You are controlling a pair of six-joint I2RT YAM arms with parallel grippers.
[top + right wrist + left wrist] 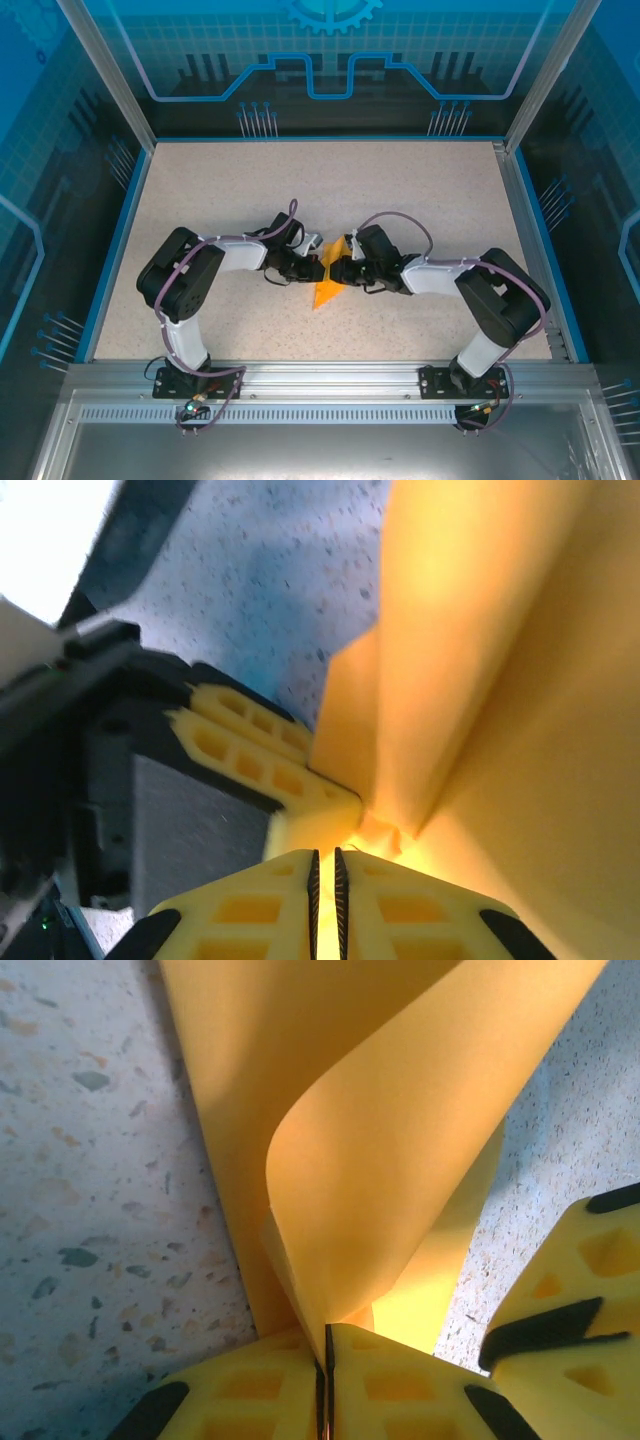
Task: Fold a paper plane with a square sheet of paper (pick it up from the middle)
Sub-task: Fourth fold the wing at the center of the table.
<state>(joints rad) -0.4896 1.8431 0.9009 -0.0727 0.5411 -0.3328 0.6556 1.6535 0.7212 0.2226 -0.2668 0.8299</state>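
Note:
The orange-yellow sheet of paper is folded into a narrow wedge that stands on edge at the table's middle, its point toward the near edge. My left gripper is shut on it from the left. In the left wrist view the curled layers of the paper run down into the closed jaws of my left gripper. My right gripper is nearly shut beside the same paper on the right. The right wrist view shows the paper beyond the narrow, empty slit of my right gripper.
The speckled table lies bare around the arms, with a blue rim and clear walls on all sides. The grippers almost touch: the right gripper's fingers sit close at the left wrist's right, and a left finger reaches the paper's fold.

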